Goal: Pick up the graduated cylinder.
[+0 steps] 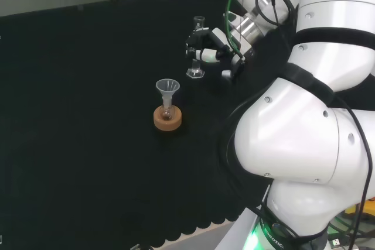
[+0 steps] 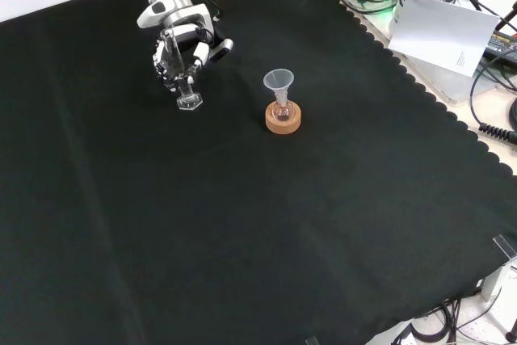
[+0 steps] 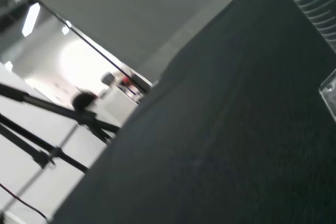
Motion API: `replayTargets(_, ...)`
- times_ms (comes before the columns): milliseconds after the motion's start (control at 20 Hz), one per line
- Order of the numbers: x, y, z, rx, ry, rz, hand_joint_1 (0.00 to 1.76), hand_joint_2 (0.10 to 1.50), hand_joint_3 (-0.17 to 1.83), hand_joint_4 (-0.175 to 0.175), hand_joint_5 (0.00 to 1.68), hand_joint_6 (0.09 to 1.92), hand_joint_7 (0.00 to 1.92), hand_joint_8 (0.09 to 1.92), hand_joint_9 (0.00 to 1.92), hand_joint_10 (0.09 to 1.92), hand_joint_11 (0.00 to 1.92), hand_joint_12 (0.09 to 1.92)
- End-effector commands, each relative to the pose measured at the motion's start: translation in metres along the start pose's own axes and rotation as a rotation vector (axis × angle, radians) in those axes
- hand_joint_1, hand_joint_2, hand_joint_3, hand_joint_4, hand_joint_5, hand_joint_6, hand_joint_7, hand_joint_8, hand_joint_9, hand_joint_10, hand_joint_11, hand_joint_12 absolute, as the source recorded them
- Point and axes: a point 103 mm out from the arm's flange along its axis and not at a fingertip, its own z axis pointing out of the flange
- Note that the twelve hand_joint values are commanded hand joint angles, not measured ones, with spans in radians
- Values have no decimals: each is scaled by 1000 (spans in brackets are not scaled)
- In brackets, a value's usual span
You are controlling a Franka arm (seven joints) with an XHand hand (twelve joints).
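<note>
Black cloth: covers the table (image 2: 242,240) edge to edge; scalloped hem along its right side in front view.
Cylinder: clear graduated cylinder (image 1: 197,57) held upright in the hand, hex base just off the cloth. Head view: just right of centre, toward the far half. Front view (image 2: 188,96): upper left, left of the cork ring.
Hand: black & white hand (image 1: 206,48) is at the cylinder's stem, fingers (image 2: 171,58) curled round the glass above the base; thumb tip sticks out to the right in front view. Hex base shows clear below the fingers.
Arm: white links (image 1: 304,127) fill the right of head view; wrist w/ green cable comes down to the hand from upper right.
Flask: small round flask (image 1: 167,112) sits in a cork ring (image 1: 167,119), clear funnel (image 1: 167,88) in its neck. Head view: near & left of the cylinder, apart from it. Front view: ring (image 2: 283,117) to the cylinder's right, funnel (image 2: 279,82) above it.
Flask contents: dark/reddish tint low in the bulb; can't tell what it is.
Wrist view: cylinder's scale lines (image 3: 310,1) close by at one corner, cloth (image 3: 236,129) running slantwise beneath.
Off-table: sheet of paper (image 2: 440,30) & cables (image 2: 493,86) past the cloth's far right edge, front view.
</note>
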Motion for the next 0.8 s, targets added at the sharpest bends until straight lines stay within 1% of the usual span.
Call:
replayTargets(50,15,1,-19,111,-235,5,1125,1150,-2,-135,927,1095,1155,445,1391,87,1256,777)
replayTargets(250,24,1,-27,137,-287,4,1129,1149,-2,-144,930,1092,1168,439,1402,87,1261,771)
replayTargets(400,31,-4,-34,154,-320,14,1133,1147,-3,-150,934,1085,1176,433,1407,87,1265,767)
replayTargets(650,46,-18,-49,168,-355,41,1138,1141,-5,-155,947,1063,1195,409,1418,87,1278,756)
replayTargets(800,59,-31,-57,170,-381,48,1139,1140,-5,-155,948,1061,1199,405,1420,87,1280,755)
